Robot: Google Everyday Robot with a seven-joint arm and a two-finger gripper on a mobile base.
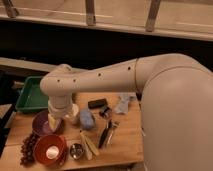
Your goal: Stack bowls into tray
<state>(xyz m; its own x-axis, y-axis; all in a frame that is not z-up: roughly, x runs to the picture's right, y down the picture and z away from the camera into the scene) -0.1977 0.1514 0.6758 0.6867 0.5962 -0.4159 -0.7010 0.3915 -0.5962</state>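
Observation:
The dull purple bowl [41,125] sits on the wooden table at the left, in front of the green tray [30,95]. The red-orange bowl [50,148] with a pale spot inside stands just in front of the purple one, near the table's front edge. The tray lies at the table's back left corner, and the part that shows holds nothing. My gripper [54,120] hangs from the big white arm, low over the right rim of the purple bowl. The arm hides part of that bowl and of the tray's right end.
A white cup [73,114] and a blue object [87,119] stand right of the gripper. A small metal cup [76,150], dark grapes [27,147], metal tongs [107,133], a black object [98,104] and a pale blue cloth [123,103] lie on the table [127,140].

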